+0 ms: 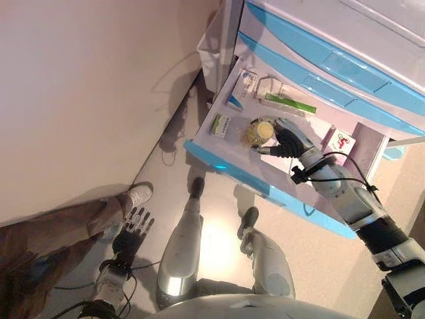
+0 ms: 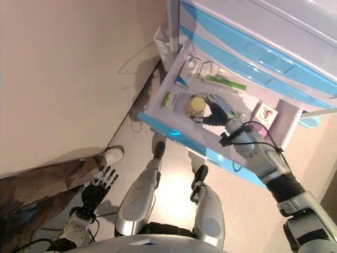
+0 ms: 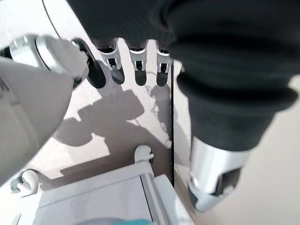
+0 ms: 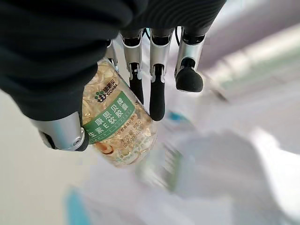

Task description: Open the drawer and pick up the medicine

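The bottom drawer (image 1: 226, 166), white with a blue front, stands pulled open. Above it is a clear medicine bottle (image 1: 259, 133) of yellow capsules with a green label. My right hand (image 1: 289, 143) holds the bottle up over the drawer. In the right wrist view the bottle (image 4: 117, 126) sits between the thumb and the curled fingers (image 4: 157, 93). My left hand (image 1: 135, 226) hangs low at my left side, fingers straight and empty; it also shows in the left wrist view (image 3: 138, 61).
The drawer holds a white and blue box (image 1: 243, 88), a green and white box (image 1: 287, 101), a small green box (image 1: 220, 125) and a red-printed box (image 1: 340, 142). Shut blue-fronted drawers (image 1: 345, 66) are above. A person's leg and shoe (image 1: 136, 195) stand at left by the wall.
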You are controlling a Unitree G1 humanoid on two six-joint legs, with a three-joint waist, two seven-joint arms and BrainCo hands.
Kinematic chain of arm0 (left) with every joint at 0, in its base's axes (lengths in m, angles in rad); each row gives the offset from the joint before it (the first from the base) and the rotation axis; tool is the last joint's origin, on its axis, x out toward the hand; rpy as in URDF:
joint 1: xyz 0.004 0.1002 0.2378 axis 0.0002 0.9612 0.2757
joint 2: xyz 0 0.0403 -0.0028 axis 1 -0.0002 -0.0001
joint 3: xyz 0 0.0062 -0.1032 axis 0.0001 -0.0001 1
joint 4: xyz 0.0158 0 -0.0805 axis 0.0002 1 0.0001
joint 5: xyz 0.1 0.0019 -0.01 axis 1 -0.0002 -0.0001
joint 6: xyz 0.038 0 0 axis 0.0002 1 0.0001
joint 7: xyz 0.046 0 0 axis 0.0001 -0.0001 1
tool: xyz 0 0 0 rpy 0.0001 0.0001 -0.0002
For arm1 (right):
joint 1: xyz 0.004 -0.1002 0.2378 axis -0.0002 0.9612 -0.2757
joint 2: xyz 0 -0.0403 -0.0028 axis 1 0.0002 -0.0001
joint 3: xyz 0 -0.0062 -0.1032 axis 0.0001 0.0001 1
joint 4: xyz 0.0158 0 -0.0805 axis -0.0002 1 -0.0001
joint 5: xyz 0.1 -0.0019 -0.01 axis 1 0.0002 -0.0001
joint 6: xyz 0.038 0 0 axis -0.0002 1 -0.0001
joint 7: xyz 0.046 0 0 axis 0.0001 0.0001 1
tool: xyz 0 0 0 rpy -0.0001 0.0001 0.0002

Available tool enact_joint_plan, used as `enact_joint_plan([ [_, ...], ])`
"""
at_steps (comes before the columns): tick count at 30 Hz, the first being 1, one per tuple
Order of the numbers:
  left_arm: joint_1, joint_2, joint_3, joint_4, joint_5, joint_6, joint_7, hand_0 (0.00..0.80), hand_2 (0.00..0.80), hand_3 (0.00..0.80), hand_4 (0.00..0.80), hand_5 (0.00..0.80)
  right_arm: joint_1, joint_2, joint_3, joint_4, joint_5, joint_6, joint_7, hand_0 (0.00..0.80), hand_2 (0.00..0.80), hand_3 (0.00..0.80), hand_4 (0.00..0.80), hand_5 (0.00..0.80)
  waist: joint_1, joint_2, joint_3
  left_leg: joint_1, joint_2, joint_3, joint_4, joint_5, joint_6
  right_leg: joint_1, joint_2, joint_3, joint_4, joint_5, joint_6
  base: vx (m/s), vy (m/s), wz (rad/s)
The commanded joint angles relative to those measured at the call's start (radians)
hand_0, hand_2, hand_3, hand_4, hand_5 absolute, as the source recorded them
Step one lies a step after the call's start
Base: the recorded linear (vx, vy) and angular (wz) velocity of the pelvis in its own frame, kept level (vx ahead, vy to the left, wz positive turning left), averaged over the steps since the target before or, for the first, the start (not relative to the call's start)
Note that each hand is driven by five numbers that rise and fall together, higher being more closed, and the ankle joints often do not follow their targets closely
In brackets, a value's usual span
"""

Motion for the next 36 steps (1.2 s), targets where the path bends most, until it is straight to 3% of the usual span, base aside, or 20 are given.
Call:
enact_joint_plan([
  [1,0.095,-0.007,0.022,-0.017,0.039,-0.022,-0.001,0.000,0.000,0.000,0.000,0.000,0.017,-0.068,-0.032,-0.134,0.074,-0.089,0.084,0.800,0.800,0.800,0.800,0.800,-0.036,-0.030,-0.150,0.006,0.008,0.020,0.019,-0.116,0.000,-0.034,0.009,0.019,-0.047,0.090,0.031,0.052,-0.034,-0.11],
  [7,0.111,-0.016,0.049,-0.007,0.054,-0.015,0.001,0.000,0.000,0.000,0.000,0.000,0.028,-0.128,-0.118,-0.295,0.210,-0.102,0.227,0.800,0.800,0.800,0.800,0.800,-0.055,-0.043,-0.206,0.052,0.018,0.040,-0.021,-0.117,-0.006,0.003,0.019,0.037,-0.078,0.085,0.031,0.054,-0.019,-0.15],
  [12,0.121,-0.030,0.068,0.008,0.069,-0.004,0.019,0.000,0.000,0.000,0.000,0.000,0.011,-0.145,-0.192,-0.388,0.416,-0.050,0.354,0.800,0.800,0.800,0.800,0.800,-0.069,-0.051,-0.262,0.083,0.026,0.052,-0.037,-0.122,-0.015,0.026,0.023,0.053,-0.094,0.079,0.030,0.073,-0.017,-0.10],
  [18,0.134,-0.050,0.084,0.042,0.093,-0.002,0.032,0.000,0.000,0.000,0.000,0.000,-0.040,-0.139,-0.265,-0.407,0.595,0.038,0.406,0.800,0.800,0.800,0.800,0.800,-0.073,-0.060,-0.321,0.114,0.036,0.061,-0.043,-0.135,-0.025,0.057,0.022,0.060,-0.109,0.071,0.029,0.091,-0.022,-0.14],
  [27,0.156,-0.063,0.108,0.096,0.125,0.001,0.030,0.000,0.000,0.000,0.000,0.000,-0.199,-0.142,-0.318,-0.278,0.788,0.186,0.362,0.800,0.800,0.800,0.800,0.800,-0.063,-0.065,-0.395,0.157,0.043,0.066,-0.057,-0.144,-0.034,0.099,0.016,0.058,-0.131,0.066,0.031,0.095,-0.001,-0.06],
  [36,0.166,-0.051,0.114,0.083,0.151,0.046,0.074,0.000,0.000,0.000,0.000,0.000,-0.385,-0.162,-0.250,0.028,0.731,0.294,0.179,0.800,0.800,0.800,0.800,0.800,-0.027,-0.059,-0.424,0.186,0.042,0.043,-0.062,-0.150,-0.037,0.140,0.005,0.034,-0.144,0.059,0.031,0.062,0.017,0.03],
])
